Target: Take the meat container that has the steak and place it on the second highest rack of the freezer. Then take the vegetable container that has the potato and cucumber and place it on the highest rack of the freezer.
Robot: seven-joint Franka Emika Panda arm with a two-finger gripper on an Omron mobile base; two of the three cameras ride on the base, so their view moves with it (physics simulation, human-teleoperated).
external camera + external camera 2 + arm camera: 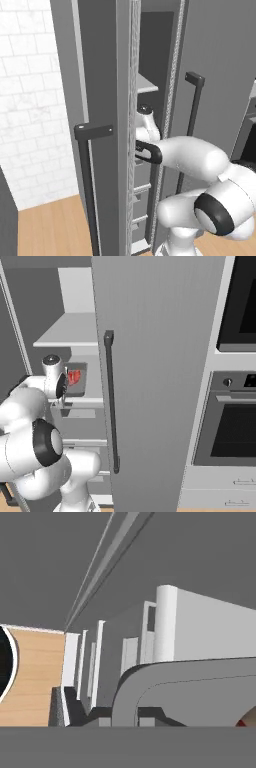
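The freezer [150, 331] stands open, and my arm reaches inside it. The grey meat container [77, 381] holds the red steak [74, 376] and sits at the level of the second highest rack [82, 400], below the highest rack [70, 331]. My gripper [63, 388] is shut on the container's left rim. In the hand view the container's curved grey rim [190, 679] is very close, with a sliver of steak [246, 720] at the lower right. In the left base view the freezer door [100, 75] hides my hand. The vegetable container, potato and cucumber are out of view.
The closed door next to the freezer with its long dark bar handle [111, 401] stands just right of my arm. Black-fronted ovens [235, 421] are stacked further right. Lower drawers [82, 431] lie under the racks. White tile wall [30, 100] and wood floor [50, 225] are on the left.
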